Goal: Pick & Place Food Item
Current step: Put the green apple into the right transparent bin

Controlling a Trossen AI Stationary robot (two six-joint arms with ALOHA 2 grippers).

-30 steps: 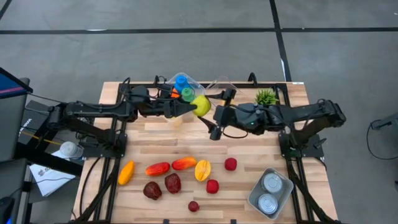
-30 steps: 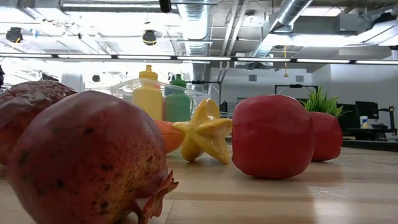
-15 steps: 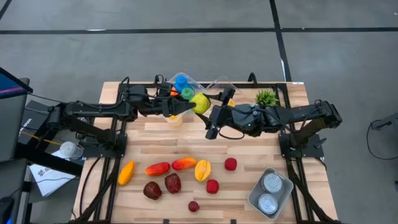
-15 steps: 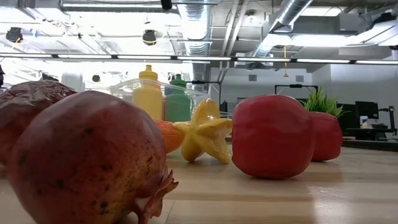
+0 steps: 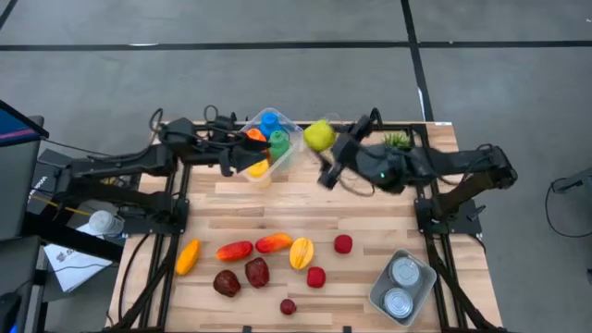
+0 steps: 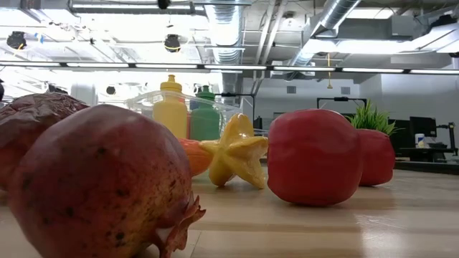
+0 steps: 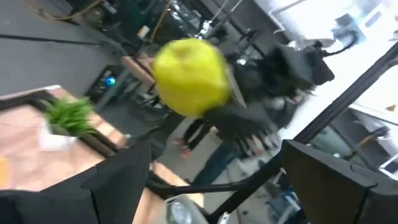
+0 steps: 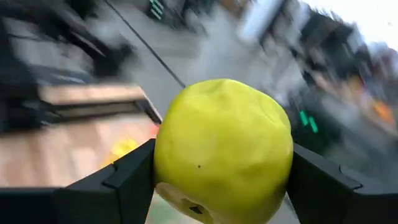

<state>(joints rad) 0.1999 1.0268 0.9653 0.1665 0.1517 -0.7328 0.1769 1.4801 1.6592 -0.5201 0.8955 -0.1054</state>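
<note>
A yellow-green apple (image 5: 319, 136) hangs in the air over the table's far edge, just right of a clear container (image 5: 277, 123). My right gripper (image 5: 326, 150) is shut on it; in its own wrist view the apple (image 8: 224, 149) fills the space between the fingers. My left gripper (image 5: 239, 155) stands open to the left of the container with nothing between its fingers. Its wrist view looks across at the apple (image 7: 189, 78) held by the other arm. My right gripper pinches the apple between its two fingers, one finger (image 8: 127, 177) on each of two opposite sides (image 8: 168, 155). The fingers come roughly level from the table's right. The apple is lifted clear of the table and the container.
The clear container holds coloured bottles (image 5: 269, 121). A row of fruit lies near the front: a starfruit (image 5: 301, 252), red apples (image 5: 343, 243), pomegranates (image 5: 257, 272), an orange piece (image 5: 188, 256). A tray with two cans (image 5: 402, 285) stands front right, a small plant (image 5: 396, 142) far right.
The apple has passed from my left gripper to my right. My right gripper shut on it while the left still held it. The left then opened and drew back toward the table's left edge. My right gripper carried the apple up and toward the far edge.
</note>
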